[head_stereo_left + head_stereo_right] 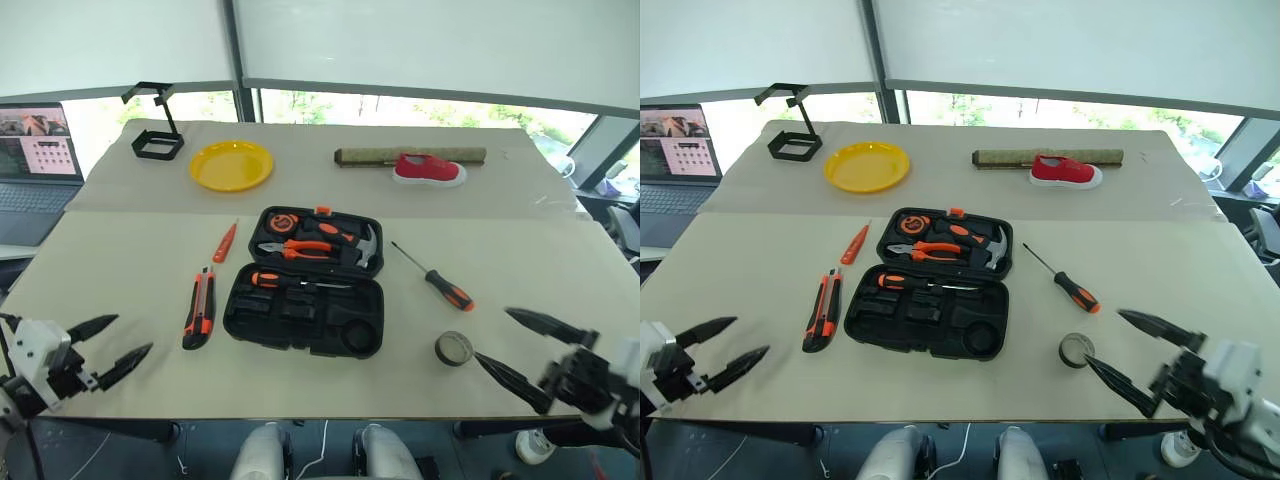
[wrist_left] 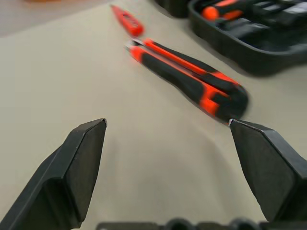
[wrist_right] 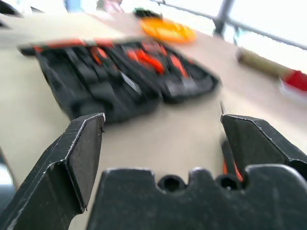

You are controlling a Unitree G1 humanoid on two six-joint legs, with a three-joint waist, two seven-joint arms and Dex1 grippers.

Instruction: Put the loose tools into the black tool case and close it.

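Left gripper (image 1: 112, 344): fingers spread wide, empty, at the table's 8 o'clock edge.
Right gripper (image 1: 528, 350): fingers spread wide, empty, at 4 o'clock.
Black tool case (image 1: 303, 281): open at centre; one screwdriver (image 1: 298, 282) already seated.
Loose tools: utility knife (image 1: 199, 308) at the case's 9 o'clock; tester screwdriver (image 1: 226, 241) at 10 o'clock; second screwdriver (image 1: 435, 278) at 3 o'clock; tape roll (image 1: 454, 348) at 4 o'clock.
Risk: a slim handle may roll from the pinch; a tool misseated in its slot would likely block the lid.

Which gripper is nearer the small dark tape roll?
Right. The right gripper is just beside the small dark tape roll, not touching; the left gripper is across the table, beyond the open black plastic tool case.
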